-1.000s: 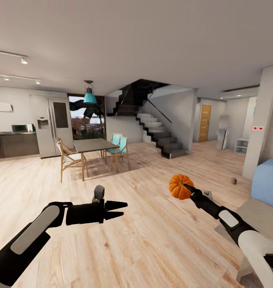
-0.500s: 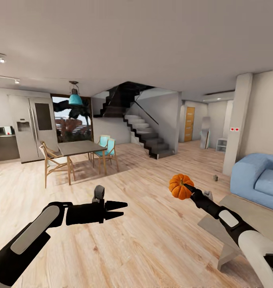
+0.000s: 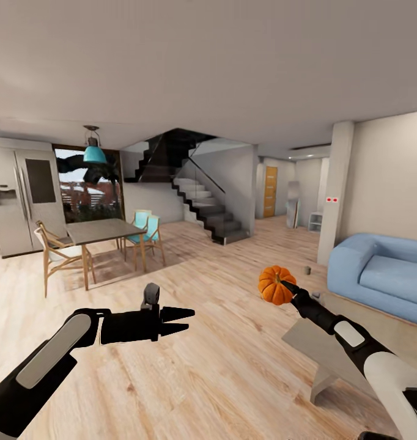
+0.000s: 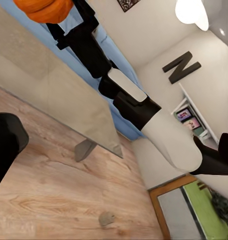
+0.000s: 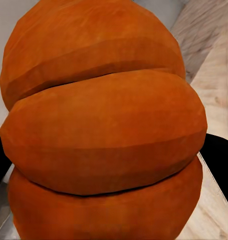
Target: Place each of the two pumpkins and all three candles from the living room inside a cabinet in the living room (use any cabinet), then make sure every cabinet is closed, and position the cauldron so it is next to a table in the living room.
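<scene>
An orange ribbed pumpkin (image 3: pixel 274 285) hangs in the air over the wooden floor, with my right gripper (image 3: pixel 287 286) shut on it. Up close in the right wrist view the fingers show at both sides of the pumpkin (image 5: pixel 103 125). My left gripper (image 3: pixel 184 321) is held out at centre left, open and holding nothing. The grey glossy table (image 3: pixel 331 357) stands low at the right, under my right arm. From the left wrist, the pumpkin (image 4: pixel 43 7) and the table (image 4: pixel 48 95) appear, and a small tan lump (image 4: pixel 106 218), perhaps a candle, lies on the floor. The cabinet is out of view.
A blue sofa (image 3: pixel 380 275) stands at the right behind the table. A small dark object (image 3: pixel 307 269) sits on the floor by a white pillar (image 3: pixel 334 189). At the left are a dining table with chairs (image 3: pixel 101 235) and a fridge (image 3: pixel 19 195), and near the centre stairs (image 3: pixel 202 208).
The whole view has swung to the right: the dining table and stairs slid left and the blue sofa came further into view. Both arms keep their pose, pumpkin still held.
</scene>
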Robot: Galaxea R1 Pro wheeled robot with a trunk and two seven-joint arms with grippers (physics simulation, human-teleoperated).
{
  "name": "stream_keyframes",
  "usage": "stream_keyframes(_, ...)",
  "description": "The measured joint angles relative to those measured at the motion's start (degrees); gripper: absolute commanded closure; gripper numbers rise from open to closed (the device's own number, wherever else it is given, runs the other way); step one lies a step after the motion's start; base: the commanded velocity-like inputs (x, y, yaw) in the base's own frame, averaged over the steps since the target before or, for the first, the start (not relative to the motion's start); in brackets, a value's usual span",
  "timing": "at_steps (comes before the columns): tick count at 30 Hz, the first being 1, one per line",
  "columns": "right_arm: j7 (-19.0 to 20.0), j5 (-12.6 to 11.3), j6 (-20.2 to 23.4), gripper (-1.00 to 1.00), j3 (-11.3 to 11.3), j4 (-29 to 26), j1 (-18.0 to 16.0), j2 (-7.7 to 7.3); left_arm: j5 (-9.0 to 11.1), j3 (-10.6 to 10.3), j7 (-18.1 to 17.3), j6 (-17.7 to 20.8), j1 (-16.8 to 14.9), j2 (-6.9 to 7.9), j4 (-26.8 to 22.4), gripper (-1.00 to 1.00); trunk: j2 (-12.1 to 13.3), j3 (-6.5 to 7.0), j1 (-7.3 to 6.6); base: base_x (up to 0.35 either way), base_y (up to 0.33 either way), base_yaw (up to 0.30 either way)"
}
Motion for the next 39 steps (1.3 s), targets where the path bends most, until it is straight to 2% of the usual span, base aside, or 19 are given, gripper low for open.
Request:
stream_keyframes(22,-0.19,-0.09,0.0,1.0,-0.05,0.16,0.0,0.0,0.0,0.0,0.0,0.0,0.0,0.0,-0.04,-1.0,8.83,5.05,-4.84,0.0,0.0,-0.246)
stream_keyframes(30,-0.23,-0.52,0.58,1.0,-0.44,0.01,-0.01,0.02,-0.02,0.0,0.0,0.0,0.0,0.0,-0.08,-1.0,12.04,6.6,-6.59,0.0,0.0,-0.051)
stream_keyframes(39,-1.21,-0.69,1.3,1.0,-0.48,0.04,-0.01,0.02,-0.04,-0.07,0.0,0.0,0.01,0.0,-0.09,-1.0,15.66,7.49,-8.57,0.0,0.0,-0.001)
